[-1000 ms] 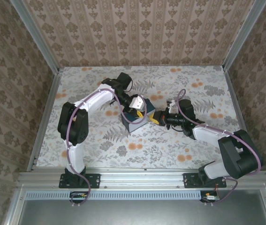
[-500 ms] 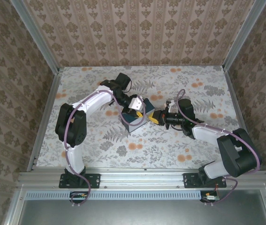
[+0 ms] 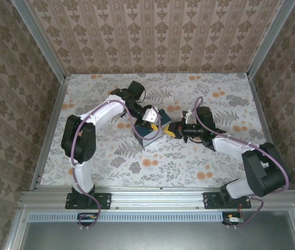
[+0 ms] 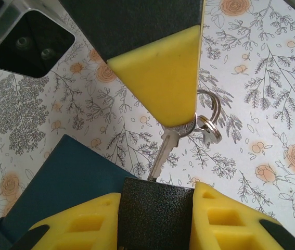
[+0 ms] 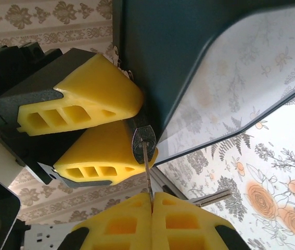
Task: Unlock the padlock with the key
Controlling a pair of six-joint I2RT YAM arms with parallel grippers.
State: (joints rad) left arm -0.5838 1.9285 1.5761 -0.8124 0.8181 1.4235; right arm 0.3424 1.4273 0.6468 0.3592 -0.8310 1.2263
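The black padlock (image 4: 157, 221) is clamped between the yellow fingers of my left gripper (image 4: 157, 199), right beside the blue box (image 4: 59, 182). Its shackle is hidden. A slim metal key (image 4: 163, 148) has its tip in the padlock's end. In the right wrist view the key (image 5: 146, 169) runs from the keyhole face of the padlock (image 5: 143, 141) straight back into my right gripper (image 5: 152, 202), which is shut on the key's head. From above, the left gripper (image 3: 155, 124) and the right gripper (image 3: 172, 129) meet nose to nose at the box (image 3: 146, 134).
A key ring with a second key (image 4: 209, 129) dangles from the held key over the flowered table (image 4: 272, 104). The blue box (image 5: 163, 52) rises close beside both grippers. Patterned walls (image 3: 152, 36) enclose the table on three sides.
Both grippers and the box are essentially where they were. The grips on padlock and key look the same.
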